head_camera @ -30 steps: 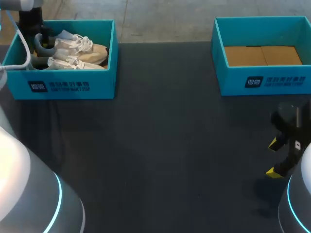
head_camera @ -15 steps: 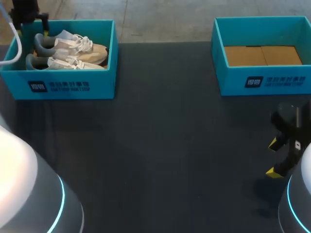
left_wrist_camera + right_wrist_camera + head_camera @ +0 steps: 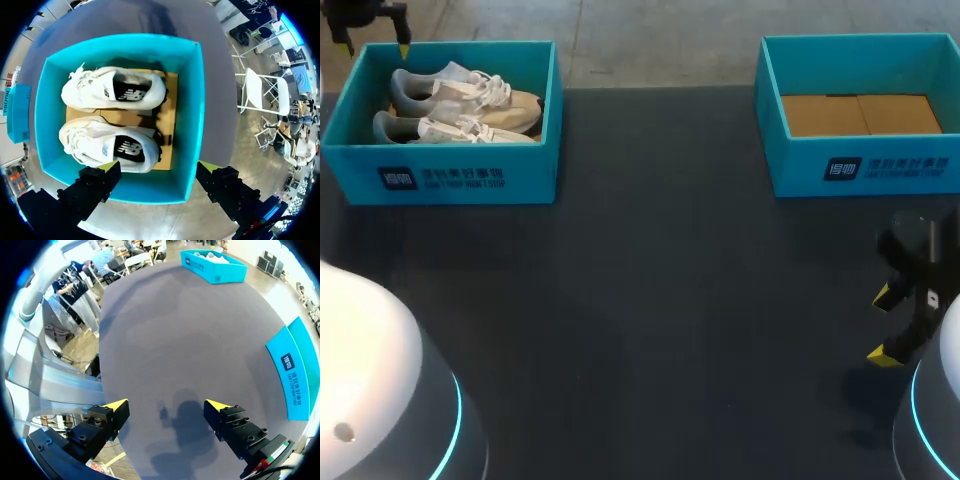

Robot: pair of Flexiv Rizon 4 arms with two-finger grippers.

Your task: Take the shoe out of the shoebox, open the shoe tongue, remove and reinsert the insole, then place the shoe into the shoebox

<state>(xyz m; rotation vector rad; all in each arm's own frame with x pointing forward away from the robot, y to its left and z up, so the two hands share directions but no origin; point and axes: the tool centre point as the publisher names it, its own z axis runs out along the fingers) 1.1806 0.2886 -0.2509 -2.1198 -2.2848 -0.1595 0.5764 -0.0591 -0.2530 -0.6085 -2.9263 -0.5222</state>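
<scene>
the left gripper [image 3: 368, 30] was down inside the left shoebox [image 3: 470, 172] at the shoes' heels a second ago, and now it has come straight up and hangs above the box's far left corner, fingers spread wide with nothing between them. both shoes are in the box as before, barely disturbed, so i'd say that dip brought nothing out but put a shoe back, and the very first step, lifting a shoe out, is already past. the right gripper [image 3: 883, 325] hasn't stirred; it hangs well above the bare table near the right edge, its fingers also spread and empty, well clear of the second shoebox [image 3: 860, 165], which holds only its cardboard floor. the far shoe [image 3: 465, 92] and the near shoe [image 3: 450, 128] lie side by side, soles down and openings up, each with its long axis running along the length of the box. their grey heels point at the end wall on the robot's left, their toes toward the middle of the table. from the left wrist view the gripper looks straight down on them, the heel end nearer its fingers.
</scene>
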